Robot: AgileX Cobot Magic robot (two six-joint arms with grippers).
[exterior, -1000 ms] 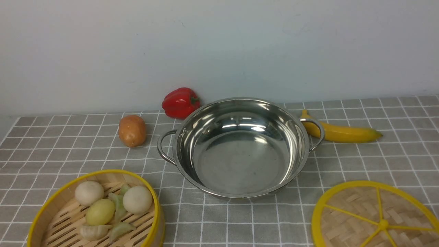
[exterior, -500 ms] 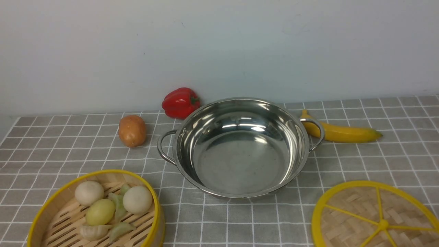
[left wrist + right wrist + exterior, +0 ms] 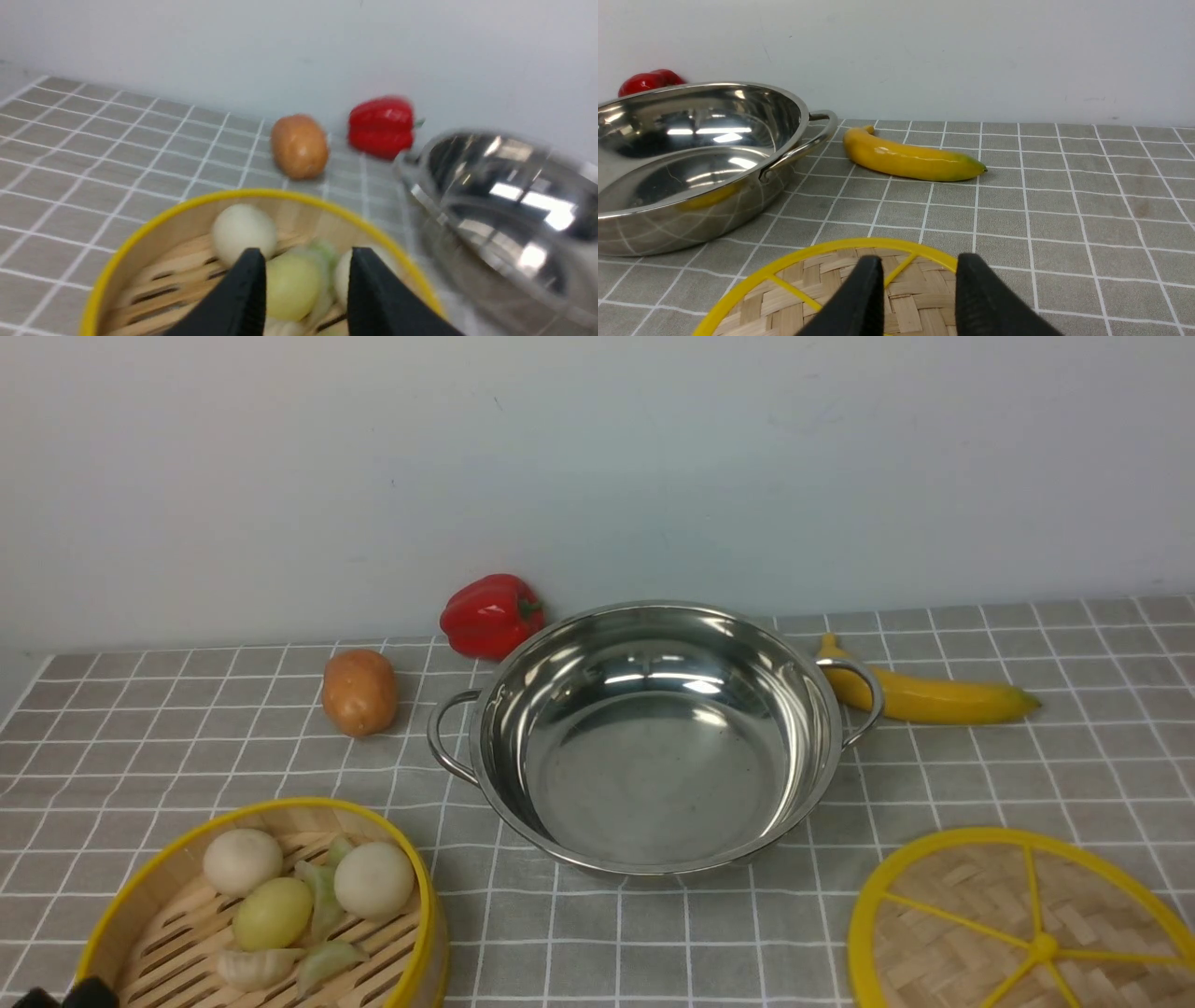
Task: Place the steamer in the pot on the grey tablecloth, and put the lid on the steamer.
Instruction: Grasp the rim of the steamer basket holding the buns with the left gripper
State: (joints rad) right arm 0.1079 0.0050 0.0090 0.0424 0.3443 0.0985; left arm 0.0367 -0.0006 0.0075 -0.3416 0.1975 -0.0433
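Surface: grey tablecloth (image 3: 187, 728), pale wall (image 3: 597, 457) behind.
Pot (image 3: 658, 756): upright at the centre of the cloth.
Steamer (image 3: 299, 802): front left on the cloth, apart from the pot, holding buns and dumplings.
Lid (image 3: 1018, 933): front right, flat on the cloth, apart from the pot.
Left tool (image 3: 306, 256): above the steamer, fingers apart, released.
Right tool (image 3: 919, 261): above the lid, fingers apart, released.
Banana (image 3: 934, 695): behind the pot's right handle.

I see the shiny steel two-handled pot (image 3: 653, 784) upright and empty on the grey white-gridded tablecloth (image 3: 187, 747). The yellow-rimmed bamboo steamer (image 3: 299, 819), holding buns, lies at its eight o'clock, and the flat woven yellow-spoked lid (image 3: 962, 915) at four.
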